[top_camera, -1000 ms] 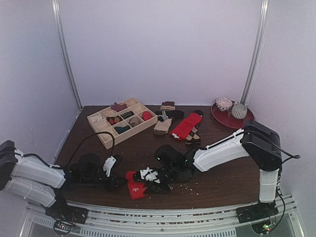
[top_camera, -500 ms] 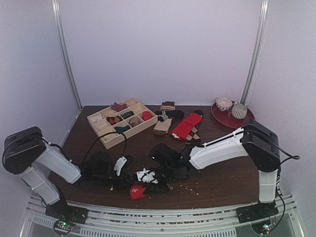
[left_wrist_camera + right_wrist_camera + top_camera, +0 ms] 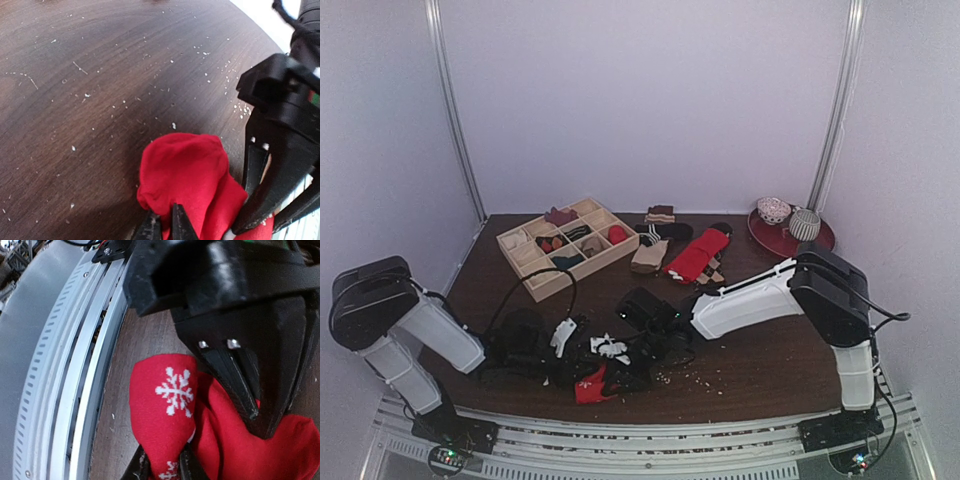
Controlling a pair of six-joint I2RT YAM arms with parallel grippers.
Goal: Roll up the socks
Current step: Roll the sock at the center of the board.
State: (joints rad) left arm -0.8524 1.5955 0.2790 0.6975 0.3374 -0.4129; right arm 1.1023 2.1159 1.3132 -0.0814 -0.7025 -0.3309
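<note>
Left wrist: my left end effector (image 3: 166,224) and right end effector (image 3: 163,464) both pinch the red sock (image 3: 182,170); it looks limp, so bunched folds grip best.

A robot test cell in a lab, not a home. Plain pale walls (image 3: 650,100) close in a small booth framed by metal posts (image 3: 455,110). Two white-and-black arms, the left (image 3: 430,340) and the right (image 3: 750,305), are bolted to a slotted aluminium rail (image 3: 720,450) at the near edge of a dark wooden surface (image 3: 770,360). The household things on it read as props: a divided wooden tray (image 3: 535,283), socks (image 3: 588,388) and a red plate (image 3: 790,250) with crockery.
</note>
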